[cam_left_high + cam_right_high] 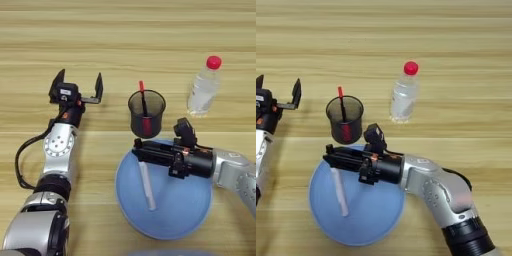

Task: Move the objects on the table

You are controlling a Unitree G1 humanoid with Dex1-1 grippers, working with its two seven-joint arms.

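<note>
A round light-blue plate [165,210] lies near the front edge of the light wood-grain table [125,35]. A white marker [147,186] hangs from the right gripper's fingers, above the plate's left half.

Just beyond the plate's far rim stands a dark translucent pen cup [146,113], upright, with a red-capped marker [143,102] leaning inside it and its red tip poking above the rim. To the right of the cup, and well apart from it, a small clear plastic bottle [204,89] with a red cap stands upright; no label or writing can be read on it, nor on the markers or cup.

The right gripper [331,156] reaches in from the right, low over the plate's far-left rim, just in front of the cup and at the far end of the white marker. Its black fingers point left and lie close together, pinching the marker.

The left gripper [79,86] hovers over bare table to the left of the cup, its two fingers spread wide and holding nothing.
</note>
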